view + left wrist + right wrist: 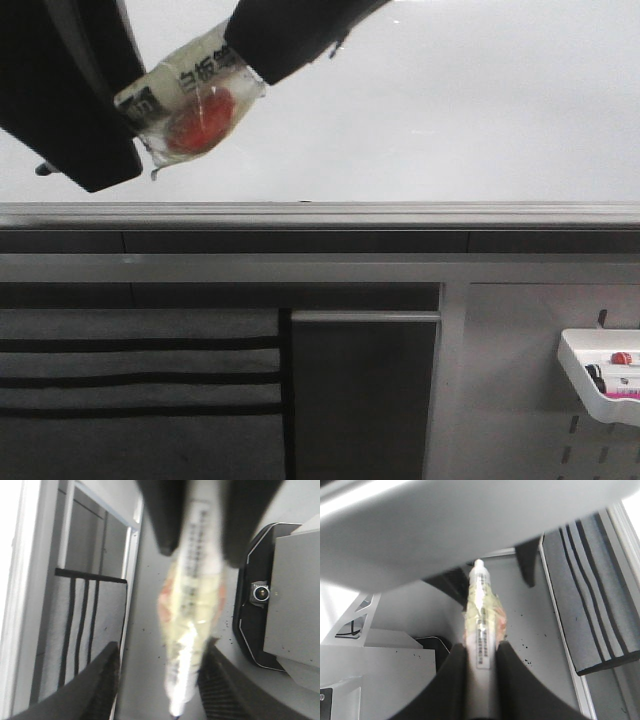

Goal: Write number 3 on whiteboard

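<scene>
The whiteboard (450,110) fills the upper front view, with its grey ledge (400,215) below. No number 3 shows on it. A marker (195,95), wrapped in clear tape with a red patch, hangs in front of the board at the upper left. My right gripper (248,58) is shut on its barrel; the right wrist view shows the gripper (481,647) with both fingers pressed on the marker (480,610). My left gripper (125,112) is open around the marker's other end. In the left wrist view its jaws (161,645) stand wide apart, with the marker (192,605) close to one finger.
A grey cloth with black stripes (140,390) lies below the ledge on the left, beside a dark panel (365,400). A pale pegboard (500,400) at the lower right carries a white tray (600,375) with markers. The grey ledge shows below the grippers.
</scene>
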Available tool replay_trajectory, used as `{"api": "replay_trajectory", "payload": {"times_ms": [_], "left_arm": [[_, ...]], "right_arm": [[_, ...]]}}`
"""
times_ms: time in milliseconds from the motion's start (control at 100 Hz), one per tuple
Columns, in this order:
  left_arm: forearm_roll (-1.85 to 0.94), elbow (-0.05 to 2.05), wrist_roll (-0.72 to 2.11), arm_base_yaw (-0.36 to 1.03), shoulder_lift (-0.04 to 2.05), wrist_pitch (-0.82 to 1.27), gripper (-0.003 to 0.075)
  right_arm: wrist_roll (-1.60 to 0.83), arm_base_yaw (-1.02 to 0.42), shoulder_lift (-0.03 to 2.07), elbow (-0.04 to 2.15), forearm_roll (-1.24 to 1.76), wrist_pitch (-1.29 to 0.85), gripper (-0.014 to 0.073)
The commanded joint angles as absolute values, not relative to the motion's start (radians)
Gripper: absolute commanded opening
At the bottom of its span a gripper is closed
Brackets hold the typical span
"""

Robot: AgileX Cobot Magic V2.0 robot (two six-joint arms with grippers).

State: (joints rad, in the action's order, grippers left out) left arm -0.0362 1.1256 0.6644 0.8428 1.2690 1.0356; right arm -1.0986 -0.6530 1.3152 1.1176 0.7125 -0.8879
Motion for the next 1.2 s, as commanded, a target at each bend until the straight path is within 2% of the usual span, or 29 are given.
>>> {"api": "replay_trajectory", "payload": {"times_ms": [0,130,370,680,910,1090,1190], "left_arm": [[0.025,1.160,0.584,0.847,1.229,0.982,0.0369],[0.144,1.160,0.415,0.847,1.182,0.975,0.0369],[0.194,1.156,0.215,0.815,1.034,0.954,0.0369],[0.180,0.958,0.049,0.549,0.840,0.752,0.0369],[0.125,0.813,0.047,0.385,0.782,0.651,0.0369],[0.118,0.802,0.047,0.366,0.782,0.671,0.0369],[0.116,0.802,0.047,0.366,0.782,0.669,0.0369]], "right_arm": [[-1.093,-0.650,1.284,1.152,0.739,-0.849,-0.0048],[-1.003,-0.622,1.250,1.152,0.675,-0.812,-0.0048],[-0.695,-0.462,1.124,1.144,0.498,-0.827,-0.0048],[-0.577,-0.267,0.900,0.927,0.483,-0.667,-0.0048],[-0.577,-0.258,0.855,0.824,0.483,-0.590,-0.0048],[-0.577,-0.258,0.893,0.831,0.574,-0.540,-0.0048],[-0.577,-0.258,0.950,0.890,0.610,-0.580,-0.0048]]}}
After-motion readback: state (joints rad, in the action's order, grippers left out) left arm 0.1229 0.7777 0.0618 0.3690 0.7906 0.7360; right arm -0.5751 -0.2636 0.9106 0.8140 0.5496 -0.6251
